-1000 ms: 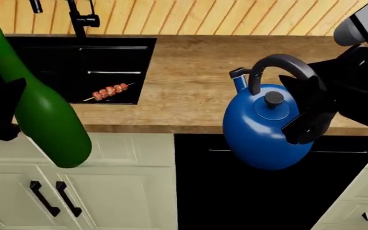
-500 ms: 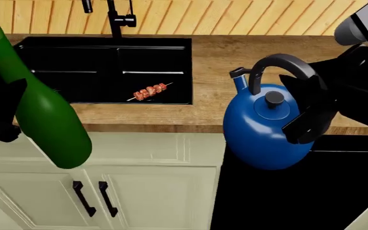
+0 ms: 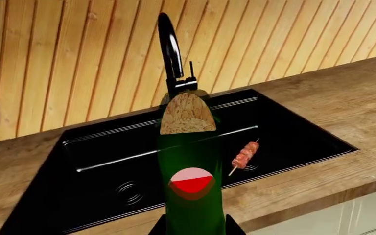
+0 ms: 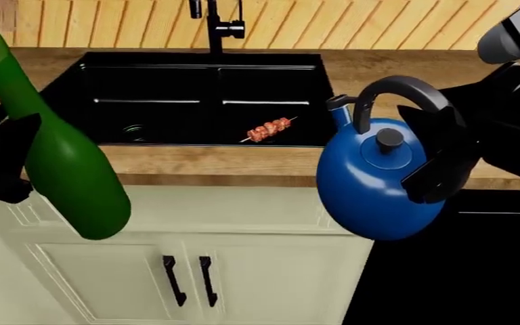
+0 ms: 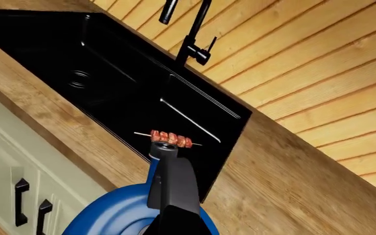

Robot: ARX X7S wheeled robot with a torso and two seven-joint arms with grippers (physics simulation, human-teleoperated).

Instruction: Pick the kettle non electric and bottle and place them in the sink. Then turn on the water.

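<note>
Two vessels hang in the air in front of the cabinet doors, short of the black sink (image 4: 79,81), each carried by one arm of the robot. Its left claw (image 4: 3,159) pinches the green bottle (image 4: 66,166) high on the body, neck tilted up and away, which keeps the long glass clear of the bench (image 4: 206,161) edge. Its right claw (image 4: 436,159) is clamped on the blue kettle (image 4: 368,179) at its black arched handle, so the round body dangles below with the spout toward the basins. A meat skewer (image 4: 269,128) already lies in the right basin, toward the front. Judging by the task, both loads have yet to cross the front rim; the faucet (image 3: 170,54) at the back stands untouched.
</note>
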